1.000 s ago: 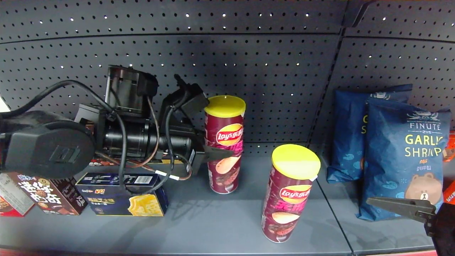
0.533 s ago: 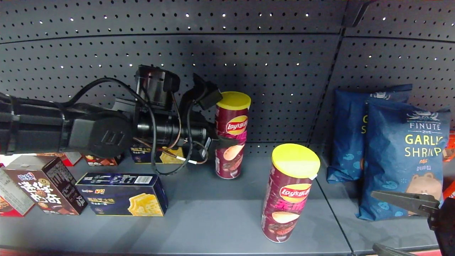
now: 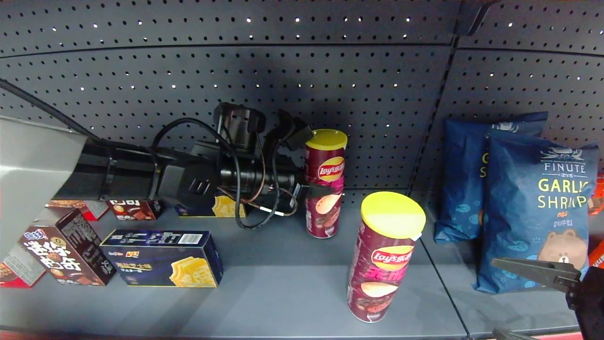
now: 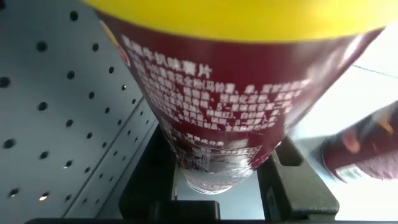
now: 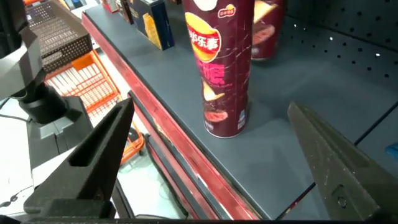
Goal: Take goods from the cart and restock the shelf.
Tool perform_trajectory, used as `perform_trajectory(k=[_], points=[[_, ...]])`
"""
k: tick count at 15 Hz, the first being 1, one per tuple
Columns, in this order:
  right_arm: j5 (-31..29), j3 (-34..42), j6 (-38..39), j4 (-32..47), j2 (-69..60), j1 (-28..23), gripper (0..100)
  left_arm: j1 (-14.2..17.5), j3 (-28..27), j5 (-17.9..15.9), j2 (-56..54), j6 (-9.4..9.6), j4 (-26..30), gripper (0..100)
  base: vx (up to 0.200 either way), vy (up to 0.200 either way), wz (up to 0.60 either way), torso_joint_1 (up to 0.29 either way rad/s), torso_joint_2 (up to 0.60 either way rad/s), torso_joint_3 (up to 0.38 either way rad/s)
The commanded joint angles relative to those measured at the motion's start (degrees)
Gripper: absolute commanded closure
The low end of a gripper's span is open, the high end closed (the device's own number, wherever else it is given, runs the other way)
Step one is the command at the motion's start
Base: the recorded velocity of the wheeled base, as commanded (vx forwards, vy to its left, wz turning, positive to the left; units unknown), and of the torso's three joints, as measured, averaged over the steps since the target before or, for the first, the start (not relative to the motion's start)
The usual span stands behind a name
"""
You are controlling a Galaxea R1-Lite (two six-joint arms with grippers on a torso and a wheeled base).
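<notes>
One chip can (image 3: 324,184) stands at the back of the shelf (image 3: 283,293), a second can (image 3: 384,257) nearer the front, rightward. Left of both lie boxes (image 3: 163,259); bags (image 3: 538,203) stand right.

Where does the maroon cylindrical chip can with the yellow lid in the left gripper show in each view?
Head view: maroon chip can, centre-back of shelf, in the left gripper.
Left wrist view: the can close up.
Right wrist view: the can behind the nearer matching can.
Shared landmark: perforated grey back panel.
</notes>
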Motion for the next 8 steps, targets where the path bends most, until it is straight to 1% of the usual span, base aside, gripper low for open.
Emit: perform_trajectory(k=[1,2,3,8], points=[[0.0,0.4,0.0,0.0,0.0,0.0,0,-1.0,-2.5,0.0,2.5,-1.62,-0.2,100,0.0,0.0,0.0,0.0,0.0,0.0],[0.0,0.7,0.0,0.0,-0.1,0.1,0,-1.3,-3.7,-0.1,3.6,-2.32,-1.7,100,0.0,0.0,0.0,0.0,0.0,0.0],[0.1,0.7,0.0,0.0,-0.4,0.1,0,-1.3,-3.8,-0.1,4.3,-2.41,-2.3,100,0.0,0.0,0.0,0.0,0.0,0.0],[0.1,2.3,0.1,0.0,-1.6,0.1,0,-1.5,-4.2,-0.5,5.3,-2.05,-2.5,100,0.0,0.0,0.0,0.0,0.0,0.0]])
